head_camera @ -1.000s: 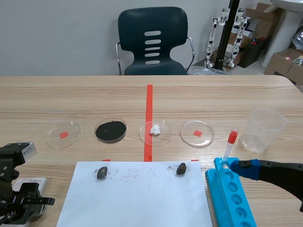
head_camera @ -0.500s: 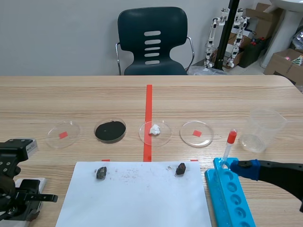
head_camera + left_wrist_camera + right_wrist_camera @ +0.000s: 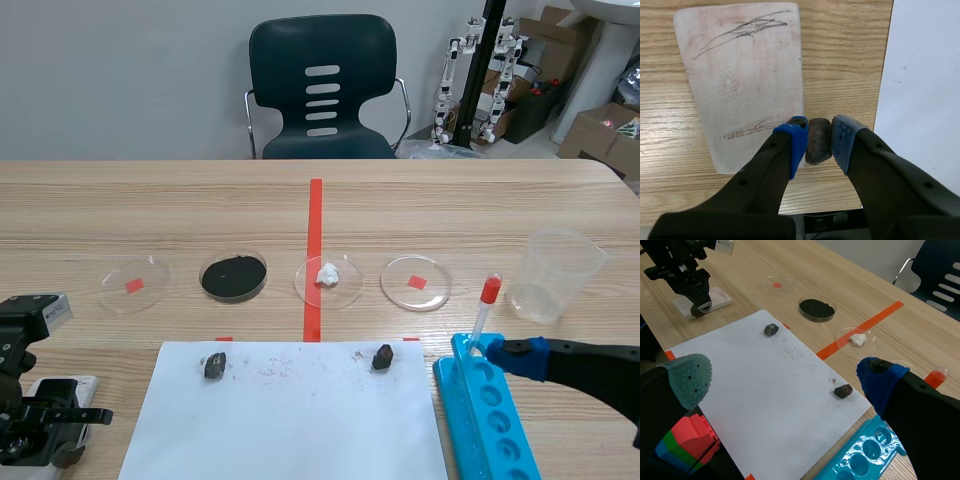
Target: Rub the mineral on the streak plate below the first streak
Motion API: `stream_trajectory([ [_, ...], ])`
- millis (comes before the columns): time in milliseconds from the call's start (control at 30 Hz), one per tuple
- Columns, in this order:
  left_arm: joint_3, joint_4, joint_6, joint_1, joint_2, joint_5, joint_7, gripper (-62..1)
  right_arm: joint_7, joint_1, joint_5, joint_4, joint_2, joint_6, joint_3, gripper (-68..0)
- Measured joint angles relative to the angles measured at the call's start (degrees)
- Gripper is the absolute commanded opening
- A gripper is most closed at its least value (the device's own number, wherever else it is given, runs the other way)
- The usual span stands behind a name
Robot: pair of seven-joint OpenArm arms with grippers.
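Left arm (image 3: pixel 25 340) has only nudged about over the last second: up and toward the paper a hair, then back again, low at the near left of the counter (image 3: pixel 180 215) the whole time. Right arm (image 3: pixel 590 370) hasn't budged.

So right now the left end effector (image 3: pixel 819 131) is clamped on the mineral (image 3: pixel 817 147), a small brownish lump squeezed between the two blue pads. It sits right at the near corner of the streak plate (image 3: pixel 740 75), on the edge closest to the white paper (image 3: pixel 920 90). The plate has a dark streak (image 3: pixel 740 30) across its far end and a fainter reddish-brown streak (image 3: pixel 752 127) nearer the end effector, and that one ends just beside the mineral. Can't tell if the mineral is actually pressing on the plate.

Right end effector (image 3: pixel 785 380) is wide open, with nothing between the fingers, hovering above the paper's near right side next to the blue tray (image 3: pixel 485 410). A red-capped dropper (image 3: pixel 487 300) stands at the far end of that tray.

Two more dark rocks lie on the far edge of the paper, one left (image 3: pixel 214 366) and one right (image 3: pixel 382 357). Behind them is a row of four dishes: red chip (image 3: pixel 134 284), black powder (image 3: pixel 234 276), white lump (image 3: pixel 327 278), another red chip (image 3: pixel 416 283). A clear cup (image 3: pixel 555 273) is off to the right
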Motion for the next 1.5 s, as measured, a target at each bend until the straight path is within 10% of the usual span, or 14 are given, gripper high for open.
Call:
stream_trajectory([
  [1500, -1.1, 3.2, 3.3, 2.9, -3.9, 3.0, -5.0, -50.9, 0.0, 0.0, 0.0, 0.0, 0.0, 0.0, 0.0, -6.9],
])
